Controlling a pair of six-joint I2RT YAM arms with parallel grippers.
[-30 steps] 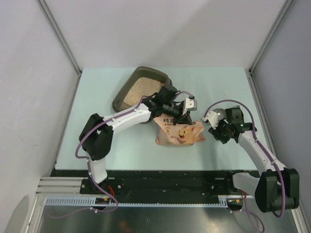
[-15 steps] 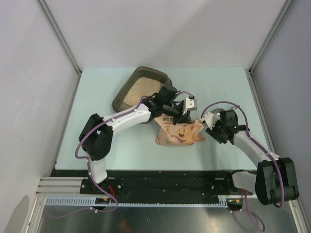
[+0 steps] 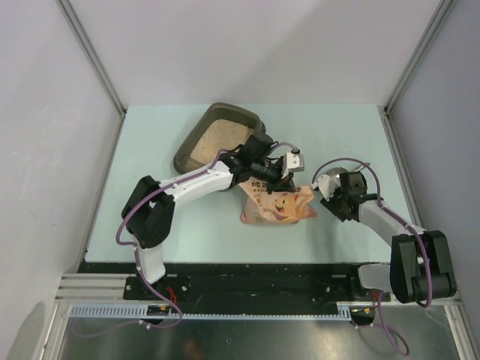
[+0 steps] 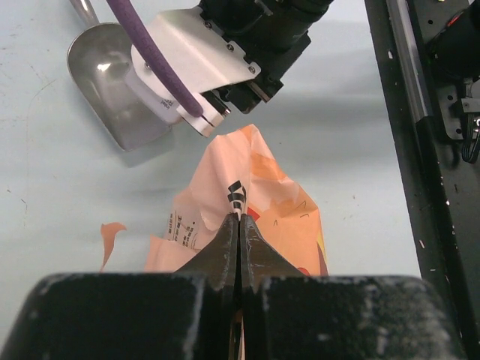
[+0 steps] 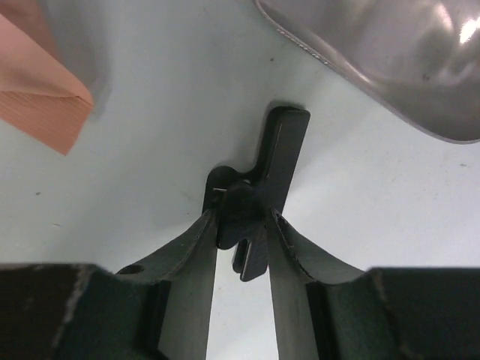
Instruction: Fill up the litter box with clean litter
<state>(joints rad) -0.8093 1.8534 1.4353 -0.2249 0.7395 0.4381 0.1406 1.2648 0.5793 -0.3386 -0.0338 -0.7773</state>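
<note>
The litter box [image 3: 189, 150] sits at 11 o'clock on the table [image 3: 352, 142], with pale clean litter [image 3: 217, 133] inside. The left gripper [image 4: 238, 222] is clamped on the top edge of the pink bag [image 4: 281, 214]; the right gripper [image 5: 241, 217] is closing on a small black piece [image 5: 283, 150]. The bag looks soft and bottom-heavy, so the top edge is the hold.

We see the litter box [image 3: 231, 108], a shallow dark grey-brown tray with rounded corners and a raised rim. It lies flat on the far left-centre of the table [image 3: 142, 172], turned at an angle. Pale beige, sandy litter [image 3: 214, 135] covers its floor, loose and grainy. We cannot see its near right corner.
</note>
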